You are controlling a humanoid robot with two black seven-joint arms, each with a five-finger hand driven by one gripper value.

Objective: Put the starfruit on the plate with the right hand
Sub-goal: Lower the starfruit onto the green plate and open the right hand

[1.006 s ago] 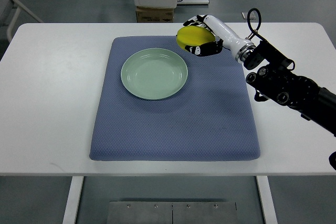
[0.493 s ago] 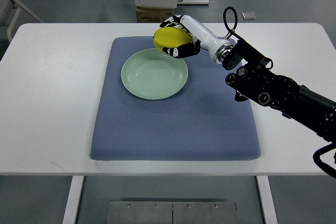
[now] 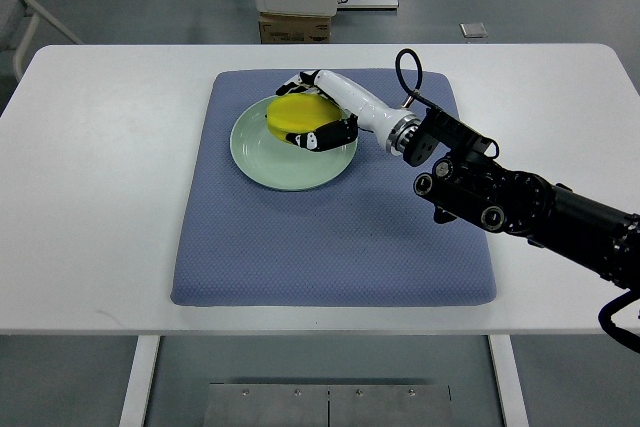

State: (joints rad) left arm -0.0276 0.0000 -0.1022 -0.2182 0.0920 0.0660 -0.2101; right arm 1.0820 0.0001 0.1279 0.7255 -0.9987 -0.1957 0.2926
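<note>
The yellow starfruit is held over the upper right part of the pale green plate, which lies on the blue mat. My right hand is shut on the starfruit, black-and-white fingers curled around its sides. Its white forearm reaches in from the right, joined to the black arm. Whether the fruit touches the plate I cannot tell. The left arm is out of view.
A blue textured mat covers the middle of the white table. A cardboard box and a white cabinet base stand on the floor beyond the far edge. A small square object lies on the floor behind the table.
My right hand carried the starfruit leftward and toward me, from above the mat's far edge to over the plate, and it now sits lower.
</note>
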